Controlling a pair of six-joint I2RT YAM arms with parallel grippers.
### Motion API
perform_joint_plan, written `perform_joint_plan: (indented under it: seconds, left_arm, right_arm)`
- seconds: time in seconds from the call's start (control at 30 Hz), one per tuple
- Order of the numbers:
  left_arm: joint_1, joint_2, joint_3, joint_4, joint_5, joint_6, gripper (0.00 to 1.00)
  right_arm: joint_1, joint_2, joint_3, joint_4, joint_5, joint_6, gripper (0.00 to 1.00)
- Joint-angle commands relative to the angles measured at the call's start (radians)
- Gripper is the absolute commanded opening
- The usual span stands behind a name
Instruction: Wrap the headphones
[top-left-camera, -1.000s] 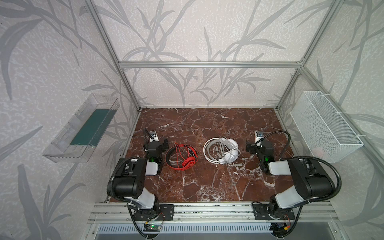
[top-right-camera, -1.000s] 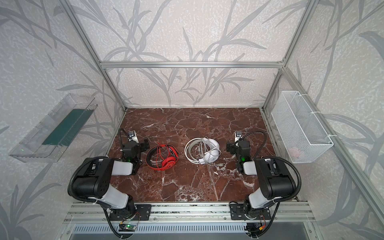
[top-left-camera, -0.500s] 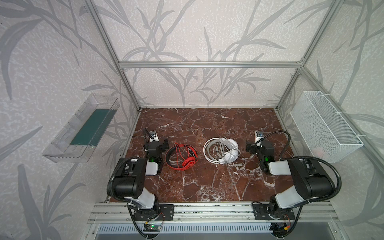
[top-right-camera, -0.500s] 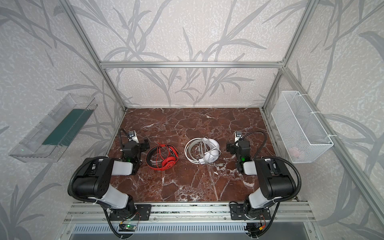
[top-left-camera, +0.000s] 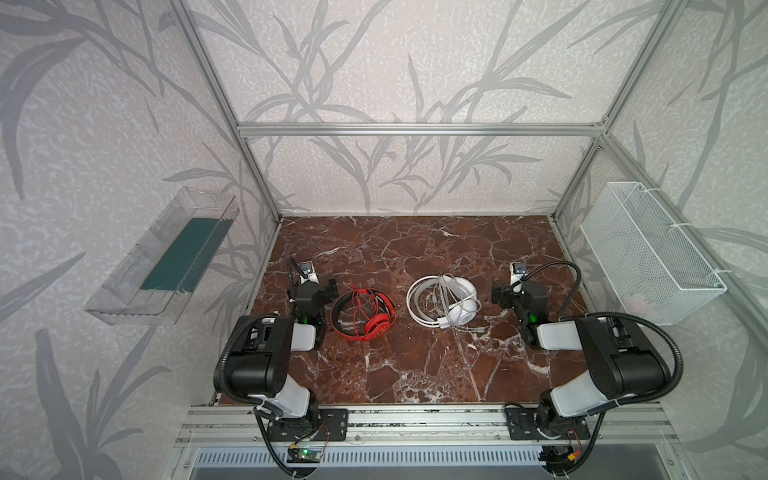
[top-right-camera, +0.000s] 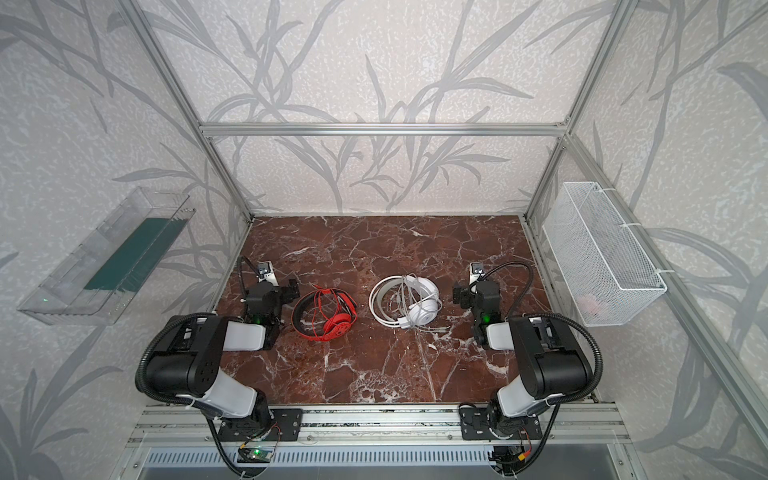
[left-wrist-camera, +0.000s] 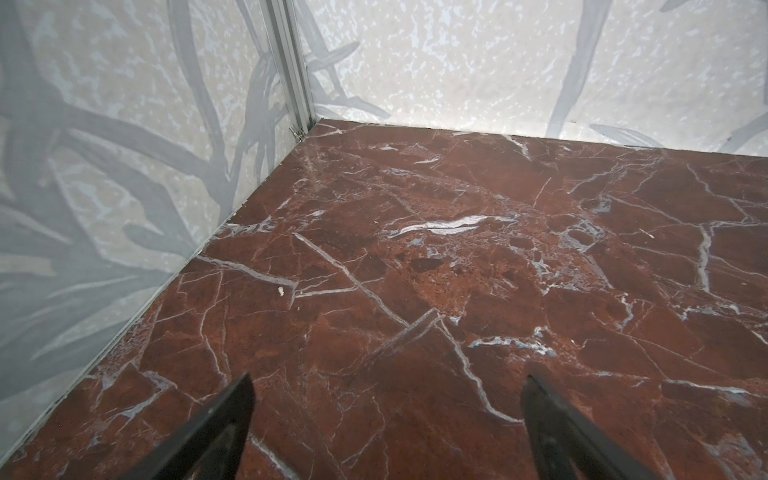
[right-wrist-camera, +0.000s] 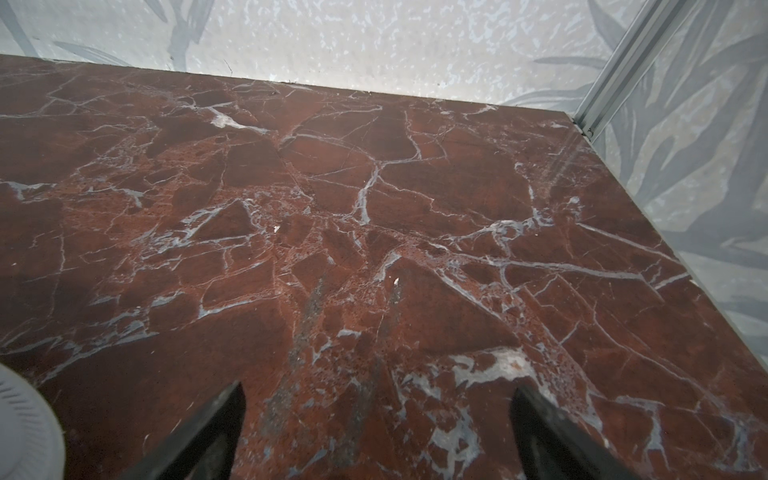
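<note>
Desk (top-left-camera: 415, 245) open across its far half. Red headphones (top-left-camera: 377, 324) and white headphones (top-left-camera: 461, 313) obstruct centre, passable gap between.

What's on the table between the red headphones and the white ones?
Nothing: both top views show bare marble between the red pair and the white pair.

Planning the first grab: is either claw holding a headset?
No: the left claw and right claw are both open and empty.
</note>
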Motion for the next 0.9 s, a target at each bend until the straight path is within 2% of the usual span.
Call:
perform_joint_plan:
  seconds: [0.0,0.23,0.4,0.87]
  left_arm:
    - [0.002,0.007,0.011,0.019,0.003,0.008,0.99]
    - [0.008,0.005,0.014,0.008,0.014,-0.002,0.99]
    - [0.003,0.004,0.011,0.012,0.087,0.036,0.99]
    - [0.008,0.005,0.021,-0.002,0.073,0.020,0.99]
  right_arm:
    - [-0.002,-0.020,0.020,0.008,0.012,-0.008,0.99]
    - [-0.002,-0.020,0.020,0.008,0.012,-0.008,0.99]
    - [-0.002,-0.020,0.020,0.008,0.012,-0.008,0.99]
    - [-0.002,-0.020,0.020,0.008,0.013,-0.008,0.99]
